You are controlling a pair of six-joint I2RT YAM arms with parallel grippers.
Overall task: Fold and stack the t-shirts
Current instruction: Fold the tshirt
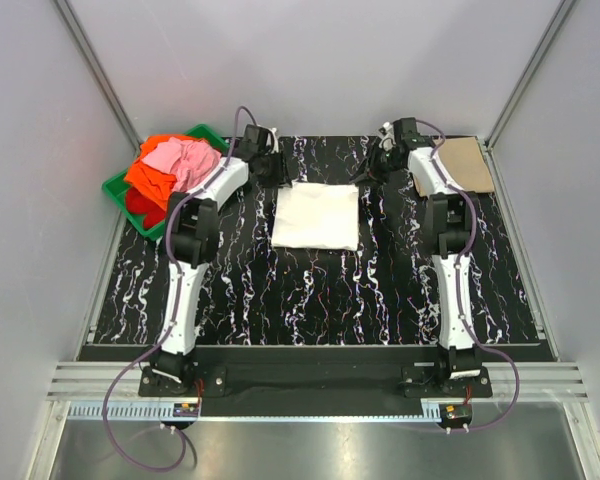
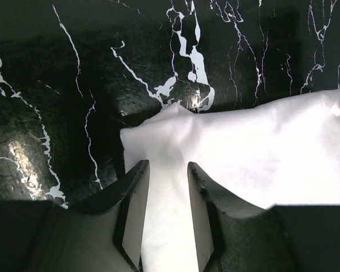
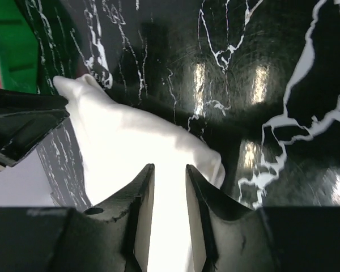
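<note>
From above, the white t-shirt [image 1: 316,215] lies folded into a flat rectangle in the middle of the black marbled table [image 1: 310,300]. The left gripper [image 1: 268,165] is at its far left corner and the right gripper [image 1: 385,162] at its far right corner. At the far left, a green crate [image 1: 113,188] holds the pink t-shirt [image 1: 185,160], orange t-shirt [image 1: 148,172] and red t-shirt [image 1: 140,208] in a heap. The tan t-shirt [image 1: 467,165] lies flat at the far right. The left wrist view shows the left gripper [image 2: 167,165] with jaws partly apart and the white t-shirt [image 2: 260,153] filling the gap. The right wrist view shows the right gripper [image 3: 169,168] with a narrower gap, also filled by the white t-shirt [image 3: 136,136]. I cannot tell whether either pair actually pinches it.
</note>
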